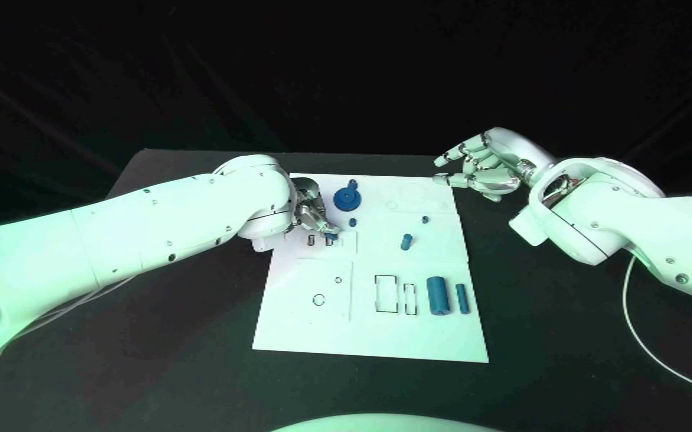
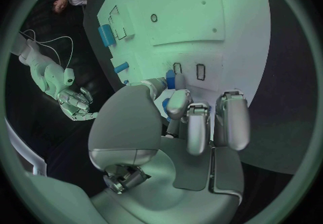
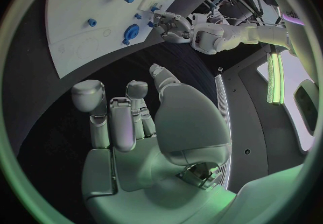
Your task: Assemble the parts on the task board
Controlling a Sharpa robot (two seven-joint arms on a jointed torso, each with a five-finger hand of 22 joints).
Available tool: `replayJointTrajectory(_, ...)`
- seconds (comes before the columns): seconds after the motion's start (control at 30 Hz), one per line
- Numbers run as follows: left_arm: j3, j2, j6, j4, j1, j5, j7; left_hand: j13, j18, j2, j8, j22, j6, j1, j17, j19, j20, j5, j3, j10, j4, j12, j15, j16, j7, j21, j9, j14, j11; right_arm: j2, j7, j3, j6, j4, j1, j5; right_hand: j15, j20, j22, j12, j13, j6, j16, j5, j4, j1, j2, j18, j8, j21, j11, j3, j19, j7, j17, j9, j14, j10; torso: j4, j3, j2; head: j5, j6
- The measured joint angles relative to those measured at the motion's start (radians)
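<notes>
The white task board (image 1: 433, 342) lies in the middle of the black table. My left hand (image 1: 310, 214) hovers over its far left part. There the thumb and a finger (image 2: 180, 101) pinch a small blue part (image 2: 170, 79) beside two small slots (image 2: 199, 71). Just beyond the hand a blue gear-like part (image 1: 348, 198) stands on the board. Another small blue part (image 1: 407, 243) lies mid-board, and two blue cylinders (image 1: 437, 296) lie at the near right. My right hand (image 1: 480, 167) hangs off the board's far right corner, fingers apart and holding nothing.
Rectangular outlines (image 1: 387, 292) and a small ring mark (image 1: 319, 300) are drawn on the near half of the board. A thin cable (image 1: 630, 302) runs over the table at the right, by my right arm. Black tabletop (image 1: 562, 352) surrounds the board.
</notes>
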State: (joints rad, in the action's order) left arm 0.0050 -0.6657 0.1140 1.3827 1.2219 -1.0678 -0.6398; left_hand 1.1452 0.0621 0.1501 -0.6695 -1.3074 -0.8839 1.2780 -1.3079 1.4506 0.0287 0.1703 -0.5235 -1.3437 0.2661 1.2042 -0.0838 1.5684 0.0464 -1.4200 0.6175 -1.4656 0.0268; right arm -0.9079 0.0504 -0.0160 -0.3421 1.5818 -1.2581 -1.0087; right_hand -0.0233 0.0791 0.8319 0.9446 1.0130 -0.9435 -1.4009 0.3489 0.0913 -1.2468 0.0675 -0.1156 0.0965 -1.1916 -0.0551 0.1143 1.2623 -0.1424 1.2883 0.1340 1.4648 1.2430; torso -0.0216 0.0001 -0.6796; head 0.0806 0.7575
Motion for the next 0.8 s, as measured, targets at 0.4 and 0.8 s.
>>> replayJointTrajectory(0.4,-0.002,-0.003,0.013,0.006,0.000,-0.010,-0.001,-0.002,0.000,0.009,0.000,0.000,0.001,-0.009,0.000,0.000,0.000,0.004,-0.015,0.000,-0.010,-0.005,0.000,0.000,0.002,0.000,0.006,0.000,0.000,0.002,-0.014,-0.001,0.017,-0.001,0.001,0.010,0.000,0.000,-0.001,0.000,0.000,0.000,0.000,0.004,0.003,0.000,0.000,0.000,0.000,0.004,0.000,-0.003,0.000,0.000,-0.001,-0.001,0.000,0.000,-0.0006,0.0002,0.000,0.001,0.005)
replayJointTrajectory(0.8,-0.003,-0.003,0.066,0.005,0.002,-0.046,-0.002,-0.004,0.000,0.017,-0.004,0.000,0.003,-0.017,0.000,0.000,0.000,0.003,-0.022,0.000,-0.016,-0.005,0.000,0.000,0.004,0.000,0.005,0.000,0.000,0.003,-0.022,-0.001,0.025,-0.001,0.002,0.014,0.000,0.000,-0.001,0.000,-0.002,0.000,0.000,0.004,0.005,0.000,0.000,0.000,0.000,0.004,0.000,-0.005,0.000,0.000,-0.001,-0.001,0.000,0.000,-0.0003,-0.0009,0.000,0.002,0.011)
